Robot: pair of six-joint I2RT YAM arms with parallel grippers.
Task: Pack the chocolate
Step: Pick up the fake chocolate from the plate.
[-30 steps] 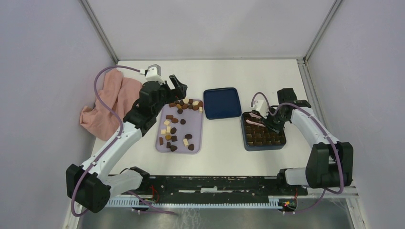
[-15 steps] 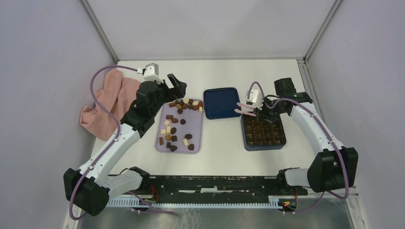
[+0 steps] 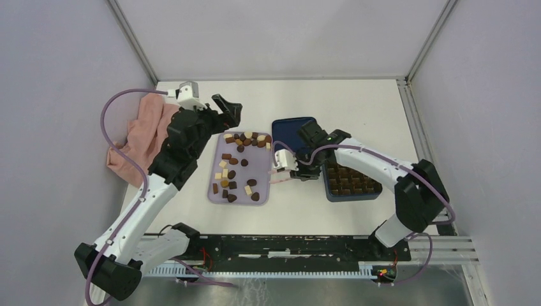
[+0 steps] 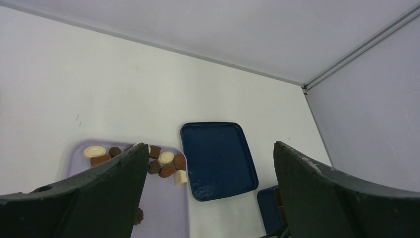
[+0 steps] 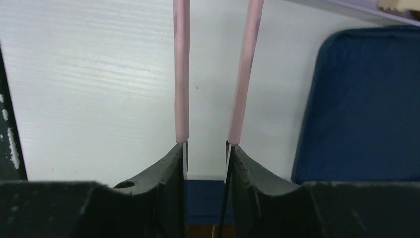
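Observation:
The chocolate (image 3: pixel 231 173) lies as several dark, mid-brown and cream pieces on a lilac tray (image 3: pixel 258 169), and a cluster of chocolate (image 4: pixel 166 163) shows in the left wrist view. My left gripper (image 3: pixel 228 109) hangs open above the tray's far left corner, with nothing between its fingers (image 4: pixel 210 145). My right gripper (image 3: pixel 298 167) is shut on pink tongs (image 3: pixel 279 173), which point at the tray's right edge. In the right wrist view the tongs (image 5: pixel 182 74) stand apart over bare table, holding nothing. The dark blue box (image 3: pixel 353 180) with brown compartments lies right of that gripper.
A dark blue lid (image 3: pixel 290 132) lies flat behind the right gripper, between tray and box; it also shows as the lid (image 4: pixel 218 158) and the lid (image 5: pixel 361 99). A pink cloth (image 3: pixel 143 137) is bunched left of the tray. Walls close the table on three sides.
My right arm swung left from over the box to the gap between box and tray, carrying the tongs. My left gripper rose a little.

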